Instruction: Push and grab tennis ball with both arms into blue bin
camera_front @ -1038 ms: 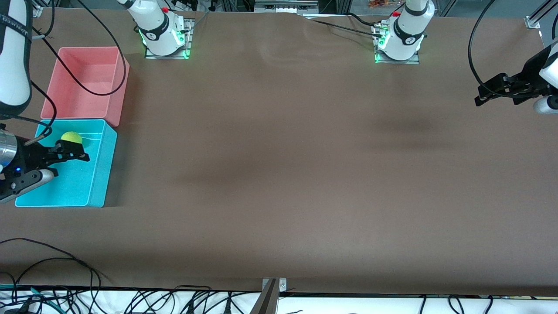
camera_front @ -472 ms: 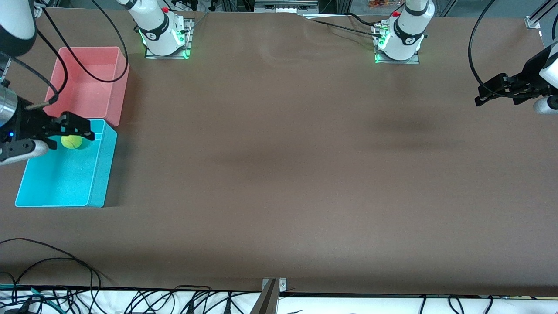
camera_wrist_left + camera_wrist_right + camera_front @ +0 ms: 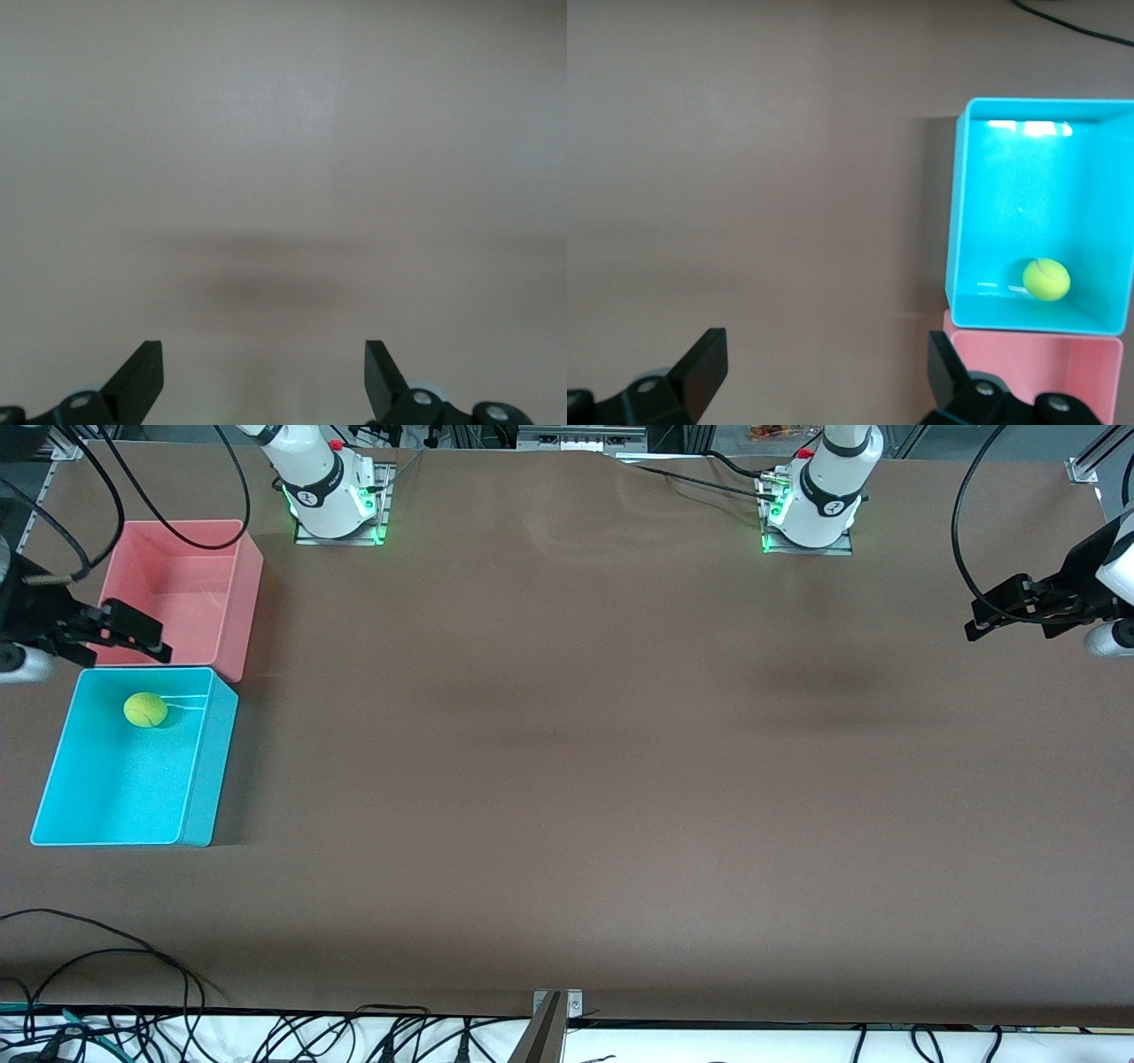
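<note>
The right gripper (image 3: 133,636) is seen up in the air over the pink bin (image 3: 182,593), at the right arm's end of the table, its fingers (image 3: 702,367) spread wide and nothing held between them. Just beside the pink bin, on the side nearer the front camera, the blue bin (image 3: 202,779) is set on the brown table (image 3: 576,779), close to that end's edge. The tennis ball (image 3: 145,709) is found inside the blue bin, resting on its floor close to the wall that adjoins the pink bin; in the right wrist view the ball (image 3: 1046,279) is shown well clear of the fingers, down in the tub (image 3: 961,221). At the left arm's end of the table, the left gripper (image 3: 1005,613) is held waiting over bare tabletop near the edge, its fingers (image 3: 142,376) parted wide and empty.
</note>
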You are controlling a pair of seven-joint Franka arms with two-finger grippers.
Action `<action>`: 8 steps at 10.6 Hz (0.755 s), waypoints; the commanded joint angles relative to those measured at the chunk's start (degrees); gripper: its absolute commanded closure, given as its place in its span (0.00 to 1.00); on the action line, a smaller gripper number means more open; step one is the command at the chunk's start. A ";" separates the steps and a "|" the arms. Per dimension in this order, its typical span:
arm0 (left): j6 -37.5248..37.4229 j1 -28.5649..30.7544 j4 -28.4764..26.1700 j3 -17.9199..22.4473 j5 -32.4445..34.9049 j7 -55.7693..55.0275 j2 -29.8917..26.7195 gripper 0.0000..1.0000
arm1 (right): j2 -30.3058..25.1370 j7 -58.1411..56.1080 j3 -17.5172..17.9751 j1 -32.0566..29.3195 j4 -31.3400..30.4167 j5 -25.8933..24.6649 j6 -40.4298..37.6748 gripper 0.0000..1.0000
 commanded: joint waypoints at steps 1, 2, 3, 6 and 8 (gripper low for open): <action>-0.61 0.48 1.02 0.09 -1.01 0.10 0.32 0.00 | -6.83 0.61 -2.02 -0.94 -5.75 -0.59 0.94 0.00; -0.61 0.40 1.02 0.00 -1.10 0.01 0.32 0.00 | -8.06 1.91 -1.84 -2.42 -7.07 -0.60 1.55 0.00; -0.61 0.13 1.02 -0.09 -1.10 0.01 0.32 0.00 | -8.33 3.49 -1.49 -4.44 -7.43 0.10 1.73 0.00; -0.61 0.04 1.02 -0.09 -1.10 0.01 0.32 0.00 | -8.34 3.95 2.29 -8.06 -7.34 0.28 2.08 0.00; -0.61 0.04 1.02 -0.09 -1.19 0.01 0.32 0.00 | -8.16 3.86 2.82 -8.06 -7.08 0.19 2.08 0.00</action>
